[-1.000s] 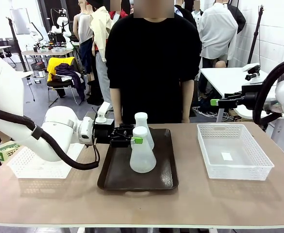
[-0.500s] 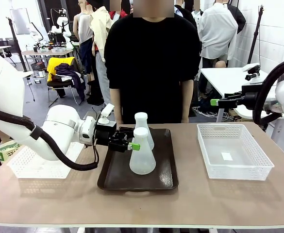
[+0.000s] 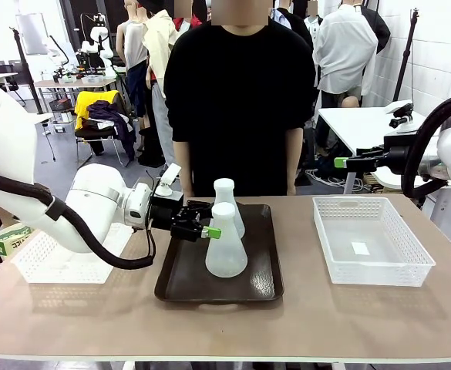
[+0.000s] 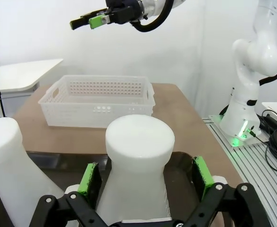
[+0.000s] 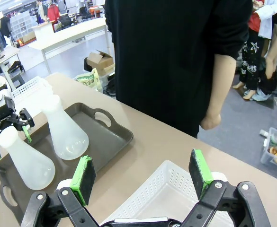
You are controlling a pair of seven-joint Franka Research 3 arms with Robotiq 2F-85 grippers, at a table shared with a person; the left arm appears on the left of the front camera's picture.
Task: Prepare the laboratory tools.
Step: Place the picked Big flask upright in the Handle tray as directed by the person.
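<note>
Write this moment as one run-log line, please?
left gripper: open around near flask neck | right gripper: open, idle | far flask: on tray

Two conical flasks, translucent frosted white, wide flat bases, narrow necks. Both are stood upright on the dark brown tray. Near flask (image 3: 226, 245) is set at the tray's middle; far flask (image 3: 227, 202) is placed just behind it, toward the tray's far edge.

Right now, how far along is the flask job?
The placing looks finished: both flasks stand on the brown tray. In hand: the left gripper, jaws open, flanks the near flask at its neck. Left: moving clear of it. The right gripper hangs open.
</note>
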